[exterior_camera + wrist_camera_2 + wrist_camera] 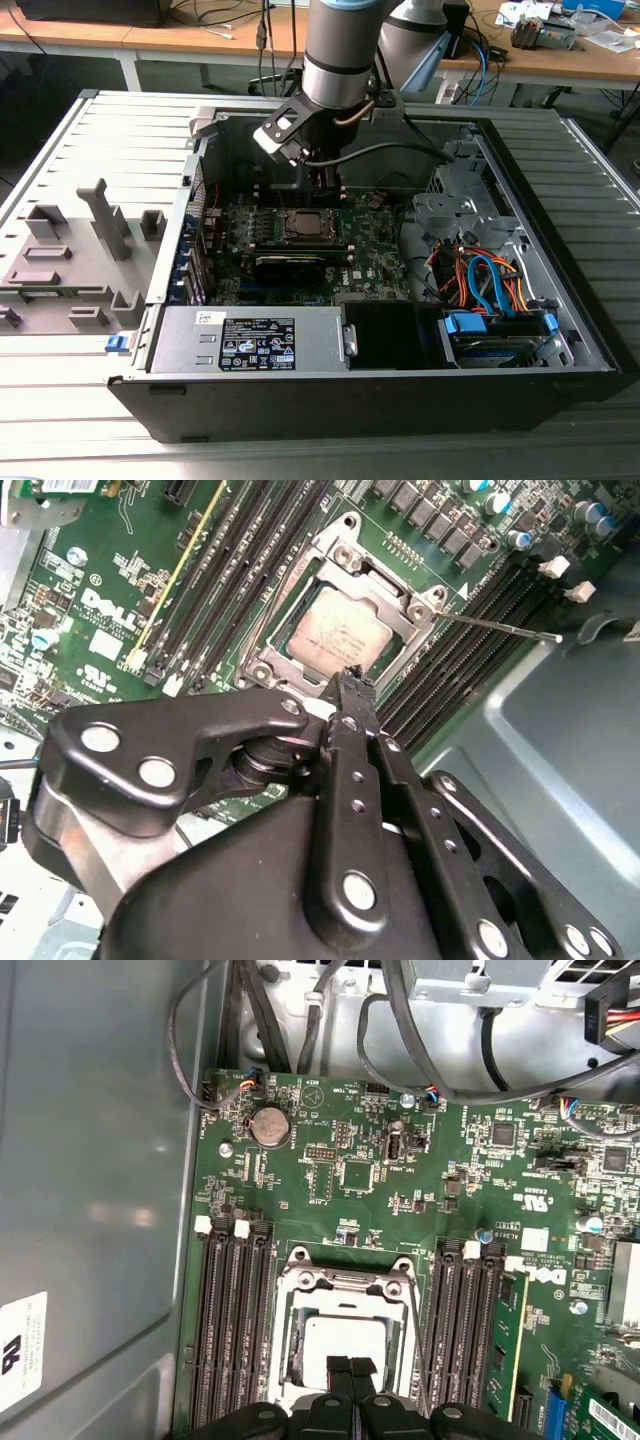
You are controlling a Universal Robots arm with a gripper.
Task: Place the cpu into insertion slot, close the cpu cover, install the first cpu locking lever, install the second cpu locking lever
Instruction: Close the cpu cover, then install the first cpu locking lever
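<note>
The cpu (pixel 338 638) is a pale silver square lying flat in the socket on the green motherboard (pixel 330 1190). The cpu cover (pixel 372 588), a silver frame, lies down around it. Both also show in the first wrist view: the cpu (pixel 340 1340) and, around it, the cpu cover (pixel 345 1282). A thin metal locking lever (pixel 500 627) sticks out from the socket's corner over the memory slots. My gripper (pixel 350 682) hangs just above the socket's edge, its black fingers (pixel 338 1370) shut together with nothing between them. In the exterior view the gripper (pixel 322 190) stands over the socket (pixel 305 225).
Black memory slots (pixel 232 1320) flank the socket on both sides. The grey case wall (pixel 100 1160) is close beside the board. A power supply (pixel 250 340), a drive bay with blue and orange cables (pixel 490 285), and a grey fixture tray (pixel 70 260) lie around.
</note>
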